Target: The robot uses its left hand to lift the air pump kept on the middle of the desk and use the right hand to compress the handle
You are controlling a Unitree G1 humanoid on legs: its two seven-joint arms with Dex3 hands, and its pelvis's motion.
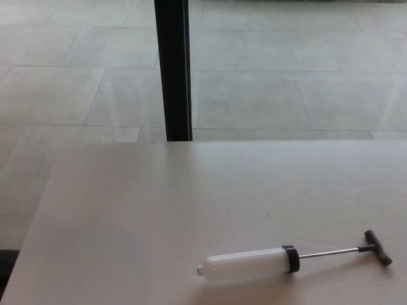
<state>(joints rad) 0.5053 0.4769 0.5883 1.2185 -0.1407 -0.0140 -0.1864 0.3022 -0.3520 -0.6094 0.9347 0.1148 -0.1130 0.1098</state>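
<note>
The air pump (249, 264) lies flat on the pale desk (159, 210), near the front edge and right of centre. Its white barrel points left, with a small nozzle at the left end. A black collar (291, 259) closes the barrel's right end. From there a thin metal rod (327, 253) runs right, drawn out, to a black T-handle (377, 248). Neither of my hands shows in the head view.
A black vertical post (173, 70) stands behind the desk's far edge, left of centre. Beyond it is a pale tiled floor (286, 82). The desk's left edge runs diagonally from the far left down to the bottom left corner.
</note>
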